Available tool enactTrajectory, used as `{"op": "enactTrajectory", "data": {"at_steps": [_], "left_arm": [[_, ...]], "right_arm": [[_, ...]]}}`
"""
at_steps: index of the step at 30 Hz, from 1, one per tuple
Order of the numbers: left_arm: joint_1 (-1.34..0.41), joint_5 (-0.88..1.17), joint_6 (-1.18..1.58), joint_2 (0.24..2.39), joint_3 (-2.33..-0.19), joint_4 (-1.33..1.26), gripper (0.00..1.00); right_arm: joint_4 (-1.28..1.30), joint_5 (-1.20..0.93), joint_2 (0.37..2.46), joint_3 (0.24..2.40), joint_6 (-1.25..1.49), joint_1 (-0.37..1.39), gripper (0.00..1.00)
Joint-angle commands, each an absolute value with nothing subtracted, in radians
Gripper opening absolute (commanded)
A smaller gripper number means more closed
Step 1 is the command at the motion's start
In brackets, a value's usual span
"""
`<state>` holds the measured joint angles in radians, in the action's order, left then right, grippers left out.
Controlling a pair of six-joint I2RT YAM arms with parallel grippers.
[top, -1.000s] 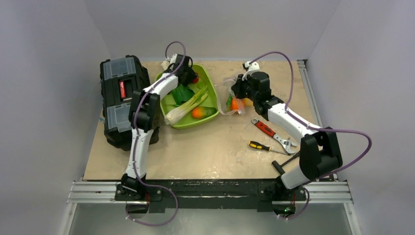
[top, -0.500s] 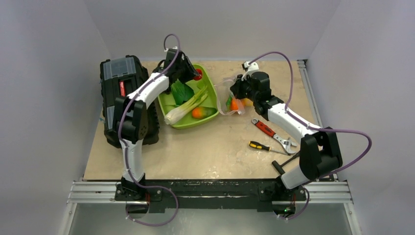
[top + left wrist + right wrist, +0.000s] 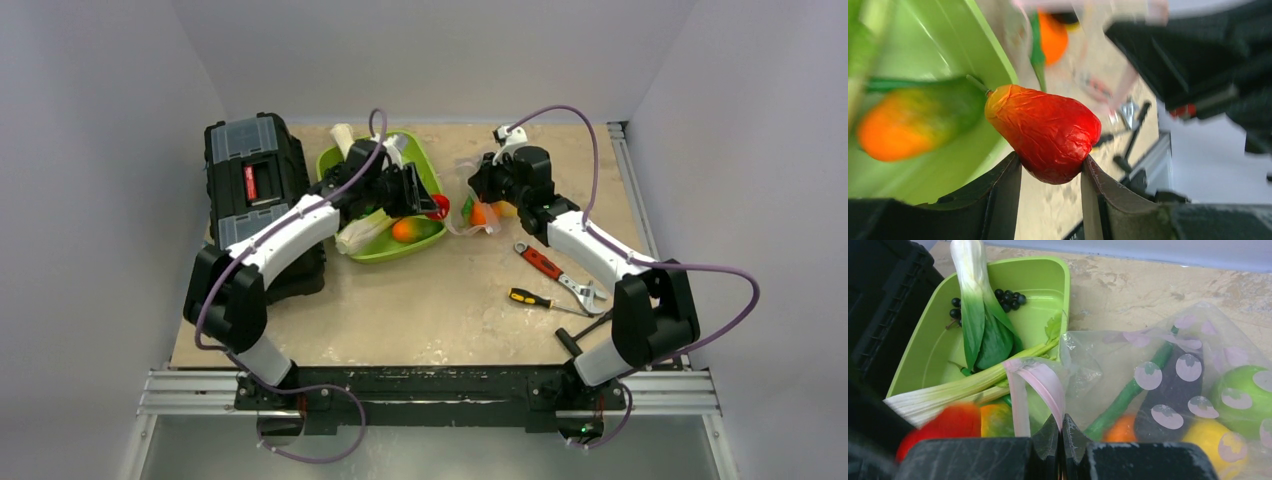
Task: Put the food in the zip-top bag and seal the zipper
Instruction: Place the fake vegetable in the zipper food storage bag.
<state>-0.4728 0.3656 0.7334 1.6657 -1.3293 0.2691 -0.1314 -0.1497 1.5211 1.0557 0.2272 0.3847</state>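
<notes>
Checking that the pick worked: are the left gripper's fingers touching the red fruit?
Touching. The left wrist view shows the red fruit wedged between both fingers of the left gripper, with no gap on either side.

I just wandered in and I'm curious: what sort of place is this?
Probably a robot test bench, not a kitchen: a left arm and right arm bolted to a metal rail at a walled-in table, toy vegetables in a green tray, and a black toolbox.
</notes>
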Motion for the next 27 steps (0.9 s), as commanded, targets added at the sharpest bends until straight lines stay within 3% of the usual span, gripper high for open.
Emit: {"op": "enactTrajectory", "data": {"at_steps": [1, 6, 20, 22, 27], "left_arm": [[-0.542, 0.415, 0.703, 1.55, -1.223, 0.189, 0.0], [-0.57, 0.488, 0.79, 1.575, -1.22, 0.121, 0.0], [-0.571, 0.466, 0.856, 1.874, -1.519, 0.187, 0.0], [-0.571, 0.465, 0.87, 1.91, -1.558, 0.198, 0.05], [-0.579, 0.475, 0.888, 1.978, -1.648, 0.192, 0.33]], "right_arm": [[-0.178, -0.201, 1.479, 1.085, 0.232, 0.379, 0.0], [-0.181, -0.213, 1.466, 1.079, 0.235, 0.377, 0.0], [-0.201, -0.311, 1.43, 1.071, 0.234, 0.378, 0.0], [-0.199, -0.312, 1.422, 1.071, 0.238, 0.378, 0.0], [-0.198, -0.302, 1.406, 1.059, 0.25, 0.378, 0.0]]}}
